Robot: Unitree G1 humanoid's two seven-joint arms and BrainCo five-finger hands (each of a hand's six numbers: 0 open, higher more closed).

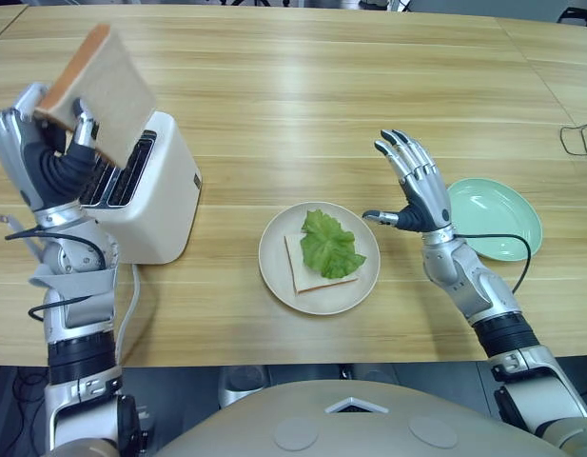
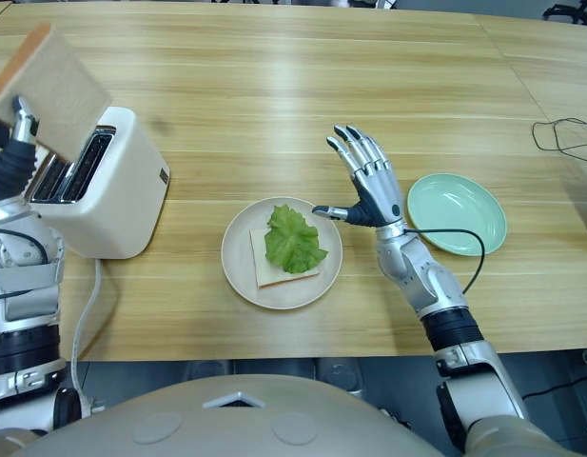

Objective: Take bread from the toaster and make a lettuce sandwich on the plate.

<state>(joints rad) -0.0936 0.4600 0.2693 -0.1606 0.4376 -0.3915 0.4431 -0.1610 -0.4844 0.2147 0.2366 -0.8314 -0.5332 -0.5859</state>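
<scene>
Bread (image 1: 107, 90) gripped by left robot hand (image 1: 46, 157), second slice (image 1: 301, 272) plated, right robot hand (image 1: 417, 190) released.

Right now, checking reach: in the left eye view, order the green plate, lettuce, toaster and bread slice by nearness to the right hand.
1. Green plate, just right of the right hand.
2. Lettuce, on the beige plate to its left.
3. Toaster, far left.
4. Bread slice, held high in the left hand.

the left hand (image 1: 36, 157) and right hand (image 1: 421, 190) were silver and black; thin black cables (image 1: 493, 238) looped along both grey forearms (image 1: 464, 281).
</scene>
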